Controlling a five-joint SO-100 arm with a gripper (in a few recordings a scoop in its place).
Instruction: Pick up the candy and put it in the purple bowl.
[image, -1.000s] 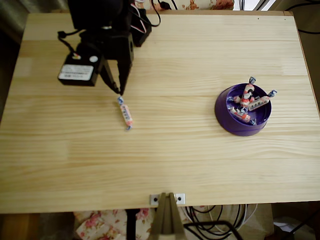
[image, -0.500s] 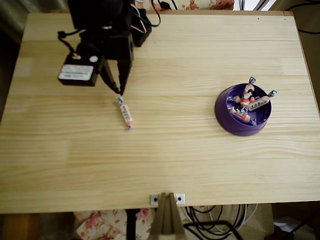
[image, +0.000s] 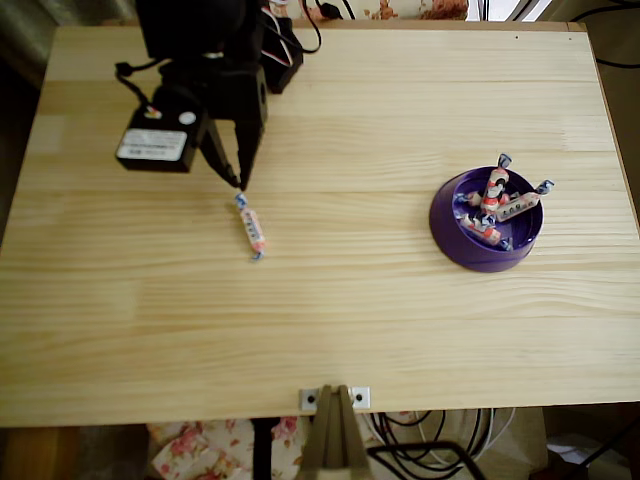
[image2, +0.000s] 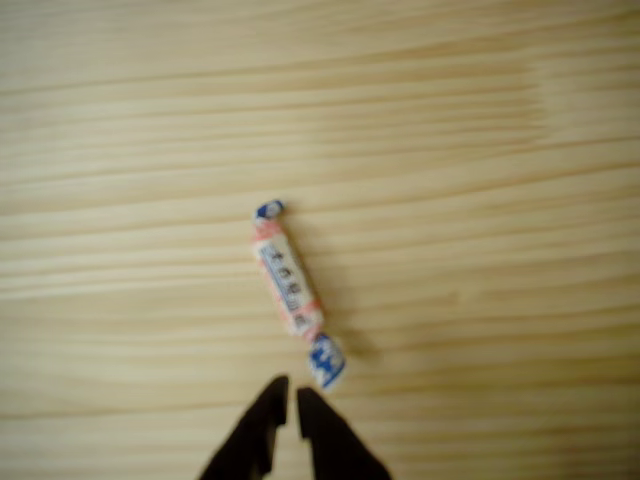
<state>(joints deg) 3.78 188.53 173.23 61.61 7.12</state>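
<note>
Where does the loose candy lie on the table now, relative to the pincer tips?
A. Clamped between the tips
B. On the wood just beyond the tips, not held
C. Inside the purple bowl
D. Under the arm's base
B: the candy lies free on the table just ahead of the nearly closed pincer, far from the purple bowl.

In the overhead view the candy (image: 252, 228) lies on the tabletop (image: 330, 320) left of centre, just below the claw (image: 240, 184) tips. The purple bowl (image: 487, 221) sits well apart at the right, several wrapped candies (image: 495, 205) inside it.
</note>
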